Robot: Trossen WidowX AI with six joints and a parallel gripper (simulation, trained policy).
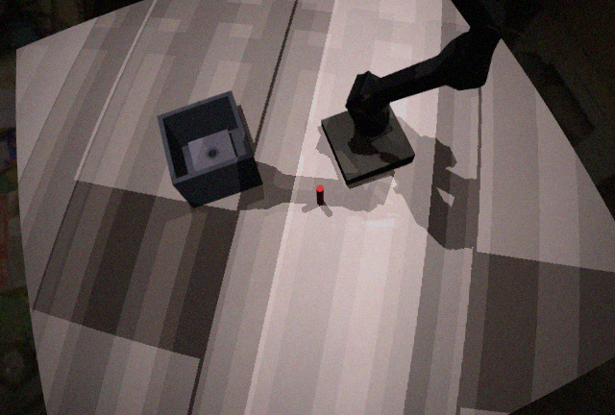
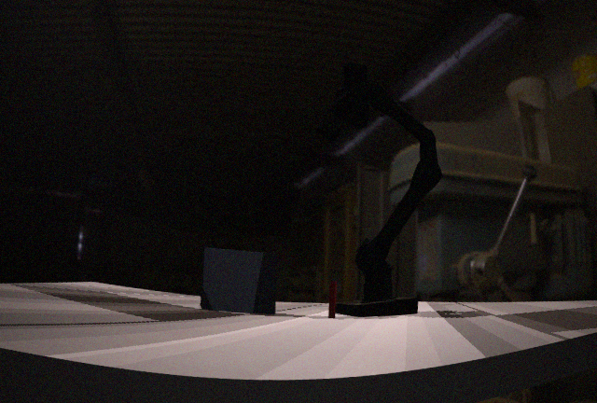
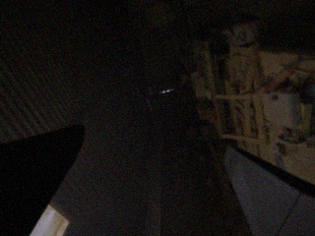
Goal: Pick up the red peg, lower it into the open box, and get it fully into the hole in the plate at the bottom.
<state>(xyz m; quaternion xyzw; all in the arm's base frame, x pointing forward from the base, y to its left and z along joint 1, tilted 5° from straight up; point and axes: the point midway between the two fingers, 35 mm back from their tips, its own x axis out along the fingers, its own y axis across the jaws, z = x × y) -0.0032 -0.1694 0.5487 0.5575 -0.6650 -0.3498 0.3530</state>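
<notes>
The red peg (image 1: 319, 195) (image 2: 332, 299) stands upright on the table, between the box and the arm's base and a little in front of the base. The open dark blue-grey box (image 1: 218, 185) (image 2: 231, 280) stands to the left. A light plate (image 1: 223, 143) with a round dark hole (image 1: 212, 153) lies at its bottom, and no peg is in the hole. My gripper (image 3: 157, 142) is open with nothing between its fingers in the wrist view. It is high above the table, far from peg and box; in the exterior view it is too dark to make out its fingers.
The arm's square base (image 1: 367, 152) (image 2: 376, 308) stands close behind and to the right of the peg. The box's walls rise around the plate. The striped table (image 1: 317, 301) (image 2: 289, 350) ends in curved edges. The wrist view shows dark room background.
</notes>
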